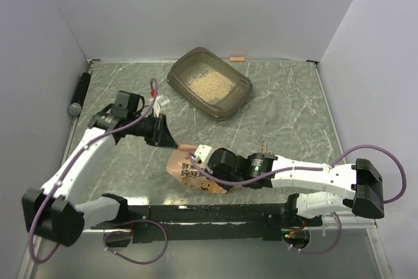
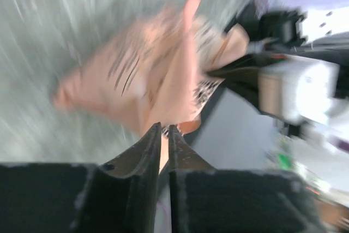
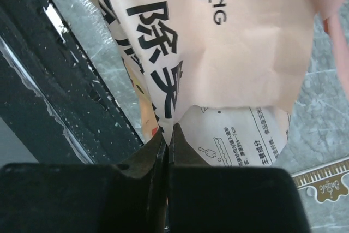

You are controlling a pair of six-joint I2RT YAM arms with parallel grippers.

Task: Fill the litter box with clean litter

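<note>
Granules of pale tan clean litter [image 1: 209,84] cover the floor of the litter box [image 1: 228,108], which sits at the far middle of the marbled desk [image 1: 287,115]. The pink bag [image 1: 192,176] is well apart from it, near the front edge between the two arms, its dark printed characters facing up.

The right tool [image 3: 168,135] is fully closed, with a fold of the bag's plastic pinched between its fingers. The left tool [image 2: 164,129] meets the bag's upper corner from the left. Its jaws stand only a thin slit apart, and a strip of pink shows in that slit. That wrist view is smeared, so it cannot be told whether the plastic is actually gripped.

A black cylinder [image 1: 80,93] lies along the desk's left edge. The end of a ruler [image 3: 322,175] rests on the desk just beside the bag.
</note>
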